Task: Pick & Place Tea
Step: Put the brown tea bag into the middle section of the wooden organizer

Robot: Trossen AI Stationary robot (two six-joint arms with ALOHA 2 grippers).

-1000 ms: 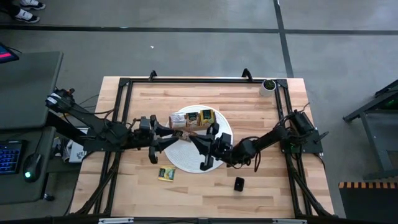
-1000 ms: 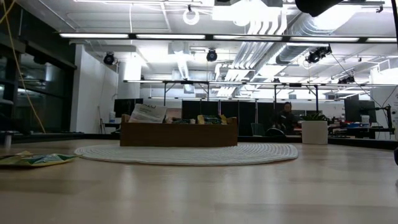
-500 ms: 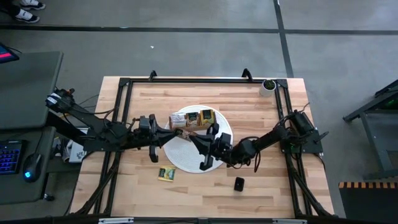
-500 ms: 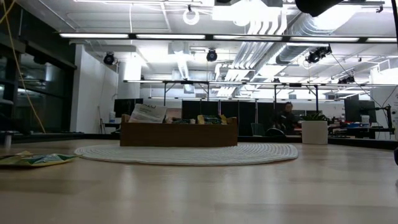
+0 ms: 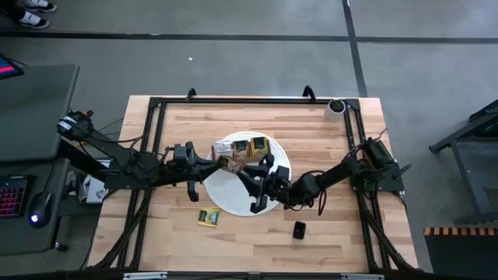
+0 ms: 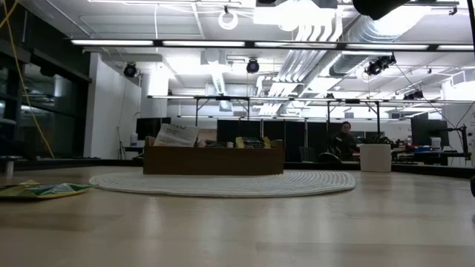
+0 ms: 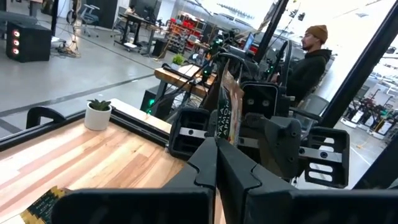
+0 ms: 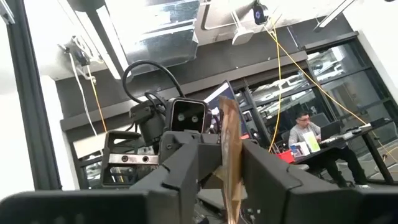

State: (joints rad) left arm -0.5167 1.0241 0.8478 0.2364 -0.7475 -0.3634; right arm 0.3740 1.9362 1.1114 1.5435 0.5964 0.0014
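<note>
A brown and green tea packet [image 7: 227, 117] is held edge-up in the air above the white round mat [image 5: 227, 193]. My left gripper [image 5: 215, 163] reaches in from the table's left and is shut on it. My right gripper [image 5: 247, 173] faces it from the right, open. Its fingers [image 8: 188, 167] stand on either side of the packet [image 8: 229, 163] with a gap showing. The wooden box [image 5: 247, 148] with more tea packets stands on the mat's far part. Another tea packet [image 5: 208, 218] lies flat on the table near the mat's front left. My left gripper pinches the packet's near edge [image 7: 217, 140] between its two fingertips. The fingers lie level and come from the table's left. The packet stands on edge, sticking out past the fingertips, lifted clear of the mat and table.
A small black object [image 5: 299, 229] lies on the table in front of the right arm. A little potted plant [image 5: 335, 106] stands at the far right corner. A dark frame [image 5: 233, 99] runs around the tabletop. A person [image 7: 308, 59] sits in the room beyond the table.
My left gripper has shut on the tea packet held between the two arms. My right gripper has then opened off it. Both arms have stayed in place, and the packet has stayed in the air above the mat.
</note>
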